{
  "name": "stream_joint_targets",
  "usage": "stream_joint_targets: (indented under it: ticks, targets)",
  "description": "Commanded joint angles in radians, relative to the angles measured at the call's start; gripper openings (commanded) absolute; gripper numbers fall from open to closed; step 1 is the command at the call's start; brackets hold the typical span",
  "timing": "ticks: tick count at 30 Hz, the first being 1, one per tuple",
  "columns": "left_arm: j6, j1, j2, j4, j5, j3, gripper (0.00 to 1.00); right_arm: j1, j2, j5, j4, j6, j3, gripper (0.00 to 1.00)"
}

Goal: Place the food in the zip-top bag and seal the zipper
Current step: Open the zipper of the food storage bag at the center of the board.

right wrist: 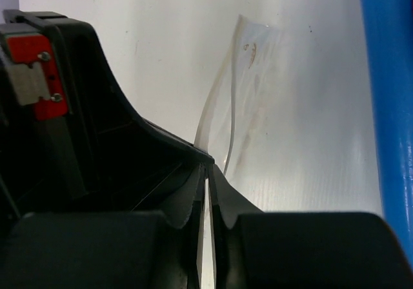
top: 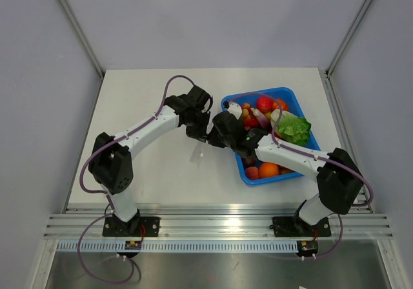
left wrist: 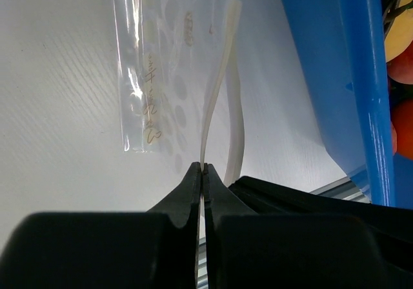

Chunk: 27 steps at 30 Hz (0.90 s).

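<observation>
The zip-top bag (top: 199, 152) is a small clear pouch held up off the white table between my two arms, left of the blue tray. My left gripper (left wrist: 204, 168) is shut on one lip of the bag (left wrist: 168, 76), pinching the whitish zipper strip (left wrist: 218, 95). The other strip bows away to the right. My right gripper (right wrist: 208, 166) has its jaws almost together on the facing lip of the bag (right wrist: 258, 95), with the thin strip (right wrist: 216, 108) running in between them. The bag looks empty. The dark purple food is not clearly visible anywhere.
The blue tray (top: 258, 179) stands at the right and holds several toy fruits, among them an orange one (top: 268, 169), red ones and a green cabbage (top: 293, 129). My right forearm lies across it. The tray wall (left wrist: 361, 76) is close to the bag.
</observation>
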Motion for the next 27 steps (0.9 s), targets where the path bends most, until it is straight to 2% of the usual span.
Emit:
stream_joint_targets:
  ticks: [1, 14, 21, 27]
  targets:
    - [-0.002, -0.005, -0.022, 0.009, -0.019, 0.041, 0.00, 0.006, 0.018, -0.005, 0.020, 0.005, 0.036, 0.11]
    - [0.007, -0.005, -0.077, -0.003, 0.013, 0.051, 0.00, -0.024, 0.090, 0.023, 0.031, -0.011, 0.092, 0.07]
    - [0.007, -0.006, -0.081, -0.003, 0.026, 0.062, 0.00, -0.051, 0.166, -0.118, 0.088, 0.015, 0.145, 0.08]
    - [0.015, -0.005, -0.094, -0.003, -0.010, 0.062, 0.00, -0.053, 0.196, -0.162, 0.124, 0.072, 0.086, 0.12]
